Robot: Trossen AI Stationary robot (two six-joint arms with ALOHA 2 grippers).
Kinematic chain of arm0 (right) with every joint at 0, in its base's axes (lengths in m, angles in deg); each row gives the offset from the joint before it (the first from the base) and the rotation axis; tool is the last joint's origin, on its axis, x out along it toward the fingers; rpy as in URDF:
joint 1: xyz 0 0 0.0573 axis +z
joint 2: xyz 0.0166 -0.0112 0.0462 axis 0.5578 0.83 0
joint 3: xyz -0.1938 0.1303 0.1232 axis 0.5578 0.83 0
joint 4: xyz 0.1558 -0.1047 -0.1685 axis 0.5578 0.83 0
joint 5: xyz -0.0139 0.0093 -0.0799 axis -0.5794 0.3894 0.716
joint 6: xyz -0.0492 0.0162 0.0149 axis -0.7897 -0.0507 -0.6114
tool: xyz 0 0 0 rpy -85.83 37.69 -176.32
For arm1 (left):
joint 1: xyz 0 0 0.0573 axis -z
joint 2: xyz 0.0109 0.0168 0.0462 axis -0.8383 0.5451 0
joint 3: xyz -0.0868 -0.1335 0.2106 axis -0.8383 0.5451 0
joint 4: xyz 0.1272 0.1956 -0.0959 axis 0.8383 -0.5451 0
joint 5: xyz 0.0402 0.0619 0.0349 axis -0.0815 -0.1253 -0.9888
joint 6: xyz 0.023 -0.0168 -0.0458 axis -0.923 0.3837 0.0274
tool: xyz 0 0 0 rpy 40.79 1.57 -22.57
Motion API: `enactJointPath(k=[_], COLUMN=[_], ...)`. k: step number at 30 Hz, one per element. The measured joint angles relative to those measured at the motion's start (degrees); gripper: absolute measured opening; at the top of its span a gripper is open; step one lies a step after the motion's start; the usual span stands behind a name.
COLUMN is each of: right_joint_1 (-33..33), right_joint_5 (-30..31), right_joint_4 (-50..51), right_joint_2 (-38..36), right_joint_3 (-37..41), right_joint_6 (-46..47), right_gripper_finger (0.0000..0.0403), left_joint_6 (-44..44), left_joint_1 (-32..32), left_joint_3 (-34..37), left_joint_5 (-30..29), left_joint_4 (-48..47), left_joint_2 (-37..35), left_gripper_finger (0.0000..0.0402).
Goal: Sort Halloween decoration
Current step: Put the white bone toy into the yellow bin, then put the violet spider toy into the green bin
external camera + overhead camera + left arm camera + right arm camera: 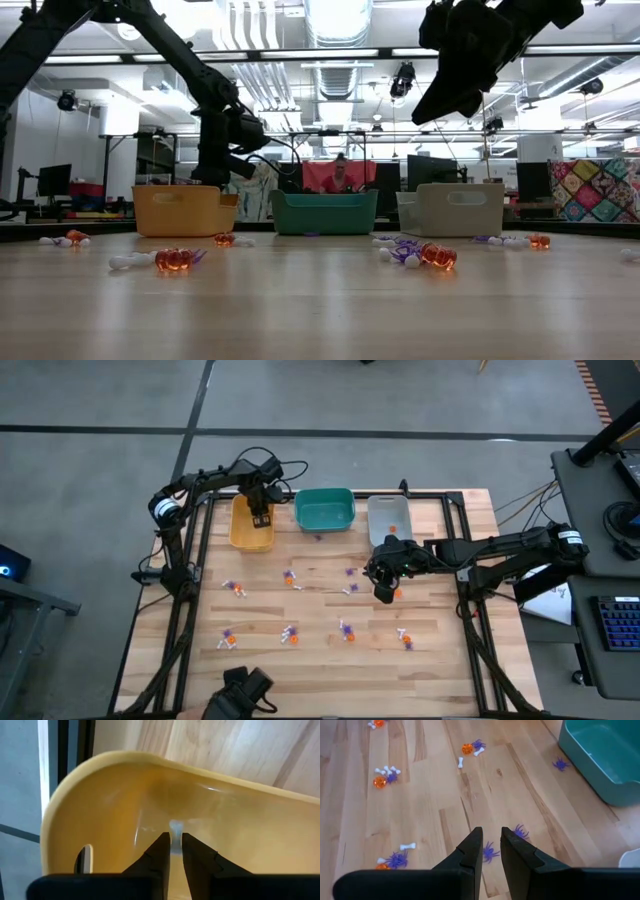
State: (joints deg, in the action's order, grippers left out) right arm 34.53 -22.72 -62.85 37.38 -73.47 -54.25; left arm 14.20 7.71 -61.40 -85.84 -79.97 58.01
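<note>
Wooden surface (pixel 330 660) is carrying most of the trinkets (pixel 290 635), orange, purple and white, lying scattered in front of the yellow bin (pixel 250 532), so sorting is looking barely begun. Left gripper (pixel 262 520) is hanging over the yellow bin, jaws nearly closed around something small and pale. Right gripper (pixel 384 592) is hovering well right of that bin above purple spiders (pixel 490 852), jaws slightly apart, empty.

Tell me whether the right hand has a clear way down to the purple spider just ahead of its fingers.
Probably yes. The right hand hangs above bare wood, and the purple spider lies in the open right at its fingertips. Its narrow finger gap would likely need widening first. A second spider sits close by.
</note>
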Motion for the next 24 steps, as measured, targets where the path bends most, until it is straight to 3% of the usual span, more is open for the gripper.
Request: enactJointPath(k=[8,12,16,19,24], right_joint_1=[0.0,-0.03,-0.15,-0.2,-0.77], right_joint_5=[-0.02,0.13,4.23,5.89,5.9], right_joint_4=[0.0,-0.83,-5.24,-9.09,-14.7], right_joint_2=[0.0,0.0,0.0,0.6,3.62], right_joint_3=[0.0,0.0,0.02,0.02,0.02], right_joint_6=[0.33,1.7,2.35,2.04,1.16], right_gripper_finger=[0.0057,0.0057,0.0057,0.0056,0.0056], left_joint_6=[0.32,2.66,5.89,9.08,13.59], left_joint_1=[0.0,0.02,0.06,0.13,0.57], left_joint_3=[0.0,0.0,0.0,0.0,0.02], left_joint_5=[-0.4,-3.91,-4.54,-1.59,9.04], left_joint_4=[-0.04,-2.25,-4.43,-4.36,-3.05], left_joint_2=[-0.02,-0.97,-3.5,-6.21,-11.46], left_gripper_finger=[0.0071,0.0071,0.0061,0.0049,0.0038])
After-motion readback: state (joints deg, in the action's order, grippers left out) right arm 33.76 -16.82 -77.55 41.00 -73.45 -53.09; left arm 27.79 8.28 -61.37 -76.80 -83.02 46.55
